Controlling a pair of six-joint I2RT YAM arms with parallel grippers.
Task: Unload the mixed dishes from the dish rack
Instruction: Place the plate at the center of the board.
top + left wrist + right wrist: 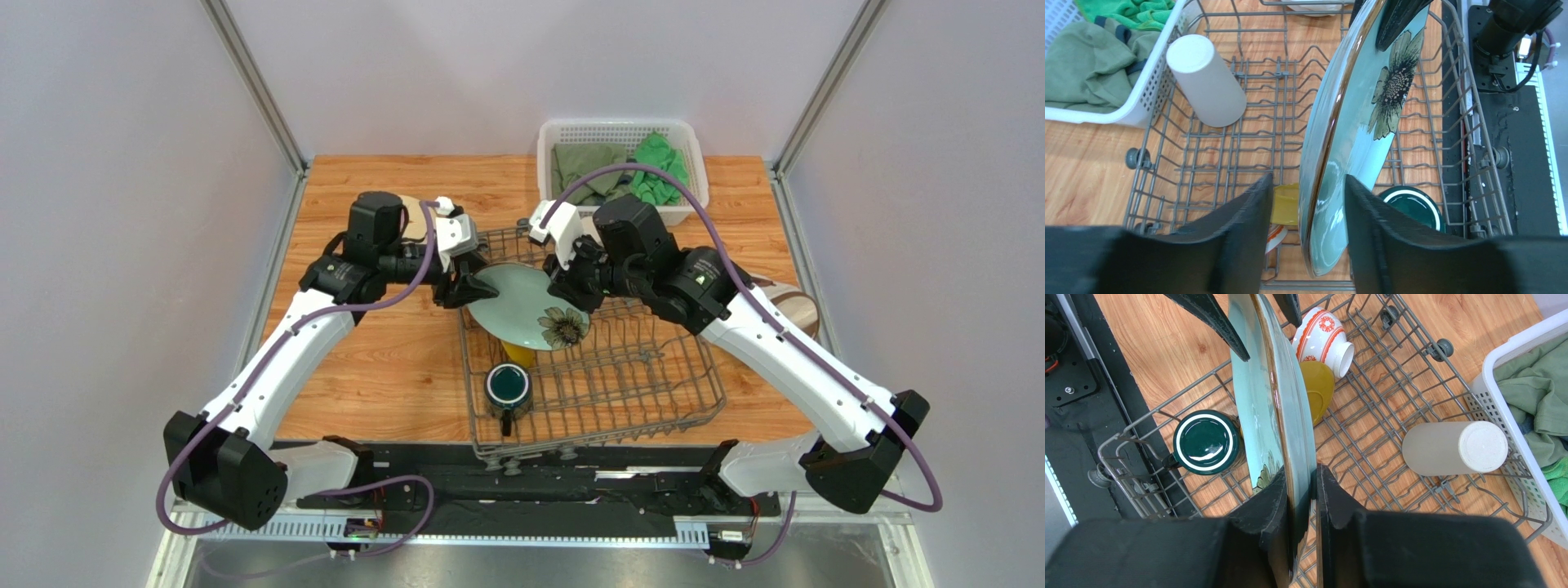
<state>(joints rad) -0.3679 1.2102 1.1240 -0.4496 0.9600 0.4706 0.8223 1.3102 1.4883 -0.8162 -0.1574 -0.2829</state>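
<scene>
A pale green plate with a dark flower stands on edge above the grey wire dish rack. My right gripper is shut on the pale green plate's rim. My left gripper is open and straddles the opposite rim of the plate, with a gap on each side. In the rack sit a dark teal mug, a yellow dish, a red-and-white bowl and a tall beige cup standing upside down.
A white mesh basket of green cloths stands just behind the rack. A beige fabric thing lies on the wooden table to the right. A black strip runs along the table's near edge by the arm bases.
</scene>
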